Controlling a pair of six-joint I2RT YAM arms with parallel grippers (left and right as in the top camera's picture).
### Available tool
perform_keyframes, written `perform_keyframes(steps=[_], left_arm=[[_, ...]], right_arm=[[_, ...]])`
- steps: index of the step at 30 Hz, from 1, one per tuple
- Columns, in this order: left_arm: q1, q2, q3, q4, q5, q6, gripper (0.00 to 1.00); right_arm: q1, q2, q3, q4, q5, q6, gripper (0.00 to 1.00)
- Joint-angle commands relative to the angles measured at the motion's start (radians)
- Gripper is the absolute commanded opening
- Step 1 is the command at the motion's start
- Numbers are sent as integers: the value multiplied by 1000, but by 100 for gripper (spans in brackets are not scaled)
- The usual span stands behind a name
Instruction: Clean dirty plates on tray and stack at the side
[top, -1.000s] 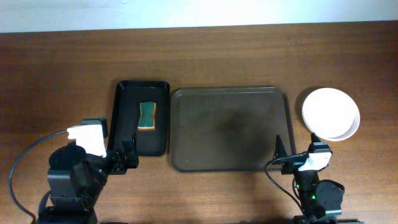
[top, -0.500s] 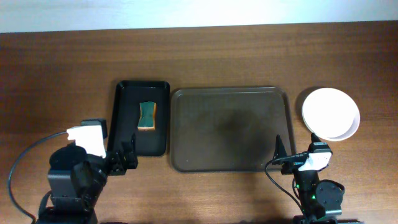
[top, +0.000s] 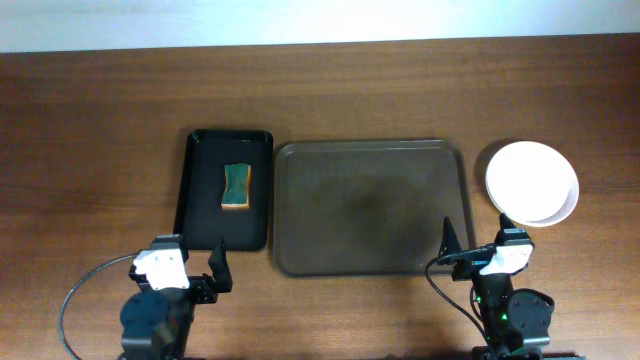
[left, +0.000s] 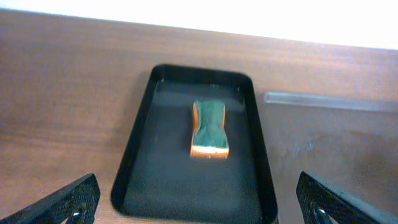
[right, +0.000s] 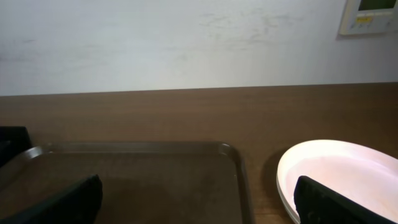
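A large brown tray (top: 370, 207) lies at the table's middle with nothing on it; it also shows in the right wrist view (right: 124, 180). A white plate sits to its right, also seen in the right wrist view (right: 342, 174). A green and orange sponge (top: 236, 187) lies in a small black tray (top: 200, 190), also seen in the left wrist view (left: 209, 129). My left gripper (left: 199, 199) is open and empty, near the black tray's front edge (left: 186, 208). My right gripper (right: 199, 199) is open and empty at the brown tray's front right corner.
Both arm bases stand at the table's front edge, the left one (top: 160, 305) and the right one (top: 505, 300). A white wall runs behind the table's far edge (right: 186, 43).
My left arm has drawn back and swung right, from the black tray's left side to its front edge. The right arm has not moved.
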Motion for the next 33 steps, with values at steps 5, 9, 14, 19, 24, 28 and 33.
perform_keyframes(steps=[5, 9, 14, 19, 24, 28, 33], left_arm=[[1, -157, -206, 295, -8, 9, 99], [1, -169, -313, 553, -36, 11, 99], [1, -169, -312, 575, -3, 148, 99], [1, -169, -312, 423, 27, 139, 99], [1, -168, -312, 423, 27, 140, 99], [1, -168, -312, 423, 27, 140, 99], [1, -168, -312, 423, 27, 140, 99]], right_arm=[[-6, -8, -5, -5, -10, -7, 99], [-6, -8, -5, -5, -10, -7, 99], [-6, -8, -5, -5, -10, -7, 99], [-6, -8, -5, -5, -10, -7, 99], [-6, -8, -5, -5, -10, -7, 99], [-6, -8, -5, -5, -10, -7, 99], [-6, -8, -5, -5, -10, -7, 99]])
